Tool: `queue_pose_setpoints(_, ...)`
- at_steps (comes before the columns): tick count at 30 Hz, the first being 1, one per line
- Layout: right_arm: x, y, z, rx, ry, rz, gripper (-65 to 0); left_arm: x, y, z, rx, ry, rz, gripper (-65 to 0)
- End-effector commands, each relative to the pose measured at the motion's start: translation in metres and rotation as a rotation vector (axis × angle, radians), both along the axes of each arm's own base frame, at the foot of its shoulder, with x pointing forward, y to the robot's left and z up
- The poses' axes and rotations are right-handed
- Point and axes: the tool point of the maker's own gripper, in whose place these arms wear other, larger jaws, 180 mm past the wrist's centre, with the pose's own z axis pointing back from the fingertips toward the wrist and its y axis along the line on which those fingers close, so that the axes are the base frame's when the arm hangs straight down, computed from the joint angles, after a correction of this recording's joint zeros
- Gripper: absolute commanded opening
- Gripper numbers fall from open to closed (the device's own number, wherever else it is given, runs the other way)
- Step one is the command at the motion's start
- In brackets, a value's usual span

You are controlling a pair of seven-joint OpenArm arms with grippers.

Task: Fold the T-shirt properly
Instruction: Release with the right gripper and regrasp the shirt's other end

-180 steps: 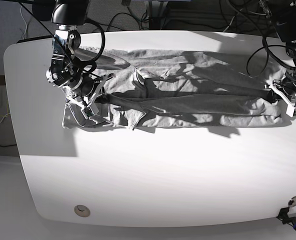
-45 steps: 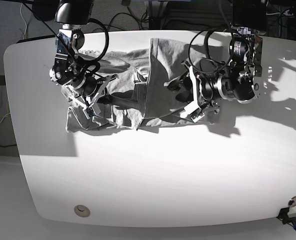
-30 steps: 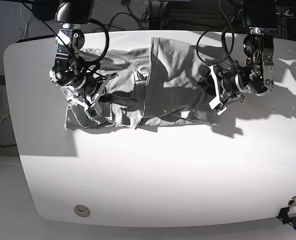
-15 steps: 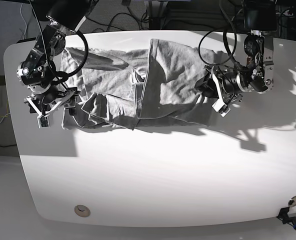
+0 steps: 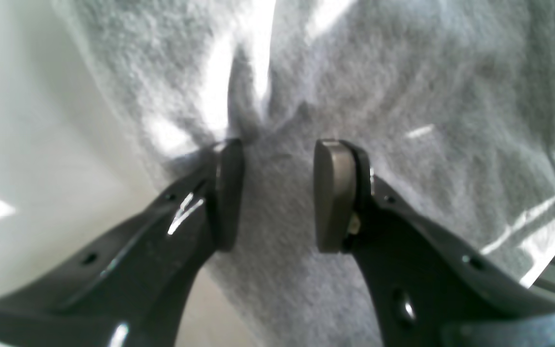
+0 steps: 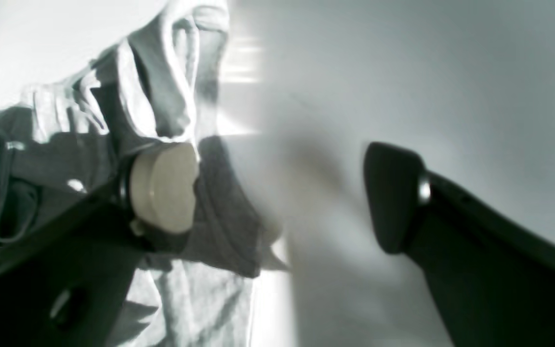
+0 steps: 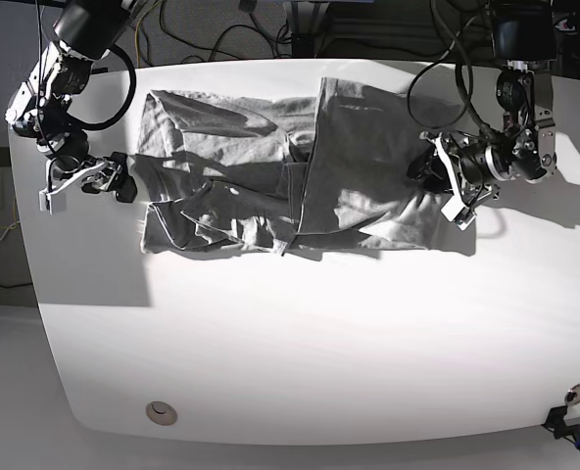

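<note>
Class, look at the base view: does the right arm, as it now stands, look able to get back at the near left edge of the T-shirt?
Probably yes. The right gripper hangs open just off the T-shirt, beside its edge, with only bare table between them. Nothing blocks the way; the left gripper is at the far end.

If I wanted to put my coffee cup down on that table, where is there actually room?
The whole near half of the white table, in front of the T-shirt, is bare apart from a small round fitting near each front corner and a red mark at the right. The far half is crowded: the shirt sprawls across it, with the left gripper and right gripper at its ends.
</note>
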Motion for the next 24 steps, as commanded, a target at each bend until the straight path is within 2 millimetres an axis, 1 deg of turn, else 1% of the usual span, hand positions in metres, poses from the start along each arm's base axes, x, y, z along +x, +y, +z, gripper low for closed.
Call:
queue_pose_setpoints(1, 0.008, 0.015, 0.008, 0.022, -0.039, 0.042, -13.3, -0.005, 0.015, -0.007, 0.076, 0.038, 0.000, -42.8)
queue_pose_setpoints(3, 0.002, 0.033, 0.000, 0.067, -0.028, 0.057, -13.3, -0.005, 0.014, -0.007, 0.074, 0.038, 0.000, -42.8)
queue_pose_setpoints(7, 0.002, 0.065, -0.008, 0.106, -0.013, 0.118, -13.3, -0.005, 0.013, -0.007, 0.073, 0.038, 0.000, -42.8)
queue_pose_setpoints(11, 0.006, 0.095, -0.006, 0.128, -0.020, 0.170, -13.3, -0.005, 0.013, -0.007, 0.071, 0.038, 0.000, -42.8)
queue_pose_setpoints(15, 0.009, 0.114, -0.004, 0.138, -0.029, 0.212, -13.3, -0.006, 0.012, -0.007, 0.070, 0.040, -0.002, -42.8)
queue_pose_setpoints(17, 0.011, 0.118, -0.003, 0.139, -0.031, 0.223, -13.5, -0.006, 0.011, -0.007, 0.070, 0.040, -0.003, -42.8)
queue_pose_setpoints(18, 0.013, 0.118, -0.002, 0.142, -0.038, 0.212, -15.0, -0.006, 0.011, -0.007, 0.070, 0.040, -0.003, -42.8)
queue_pose_setpoints(19, 0.014, 0.115, -0.002, 0.141, -0.041, 0.199, -17.6, -0.006, 0.011, -0.007, 0.070, 0.040, -0.003, -42.8)
queue_pose_setpoints(20, 0.015, 0.113, -0.002, 0.142, -0.039, 0.185, -22.6, -0.006, 0.011, -0.007, 0.070, 0.040, -0.003, -42.8)
queue_pose_setpoints(24, 0.017, 0.111, -0.002, 0.143, -0.044, 0.171, -48.9, -0.006, 0.011, -0.007, 0.070, 0.040, -0.003, -42.8)
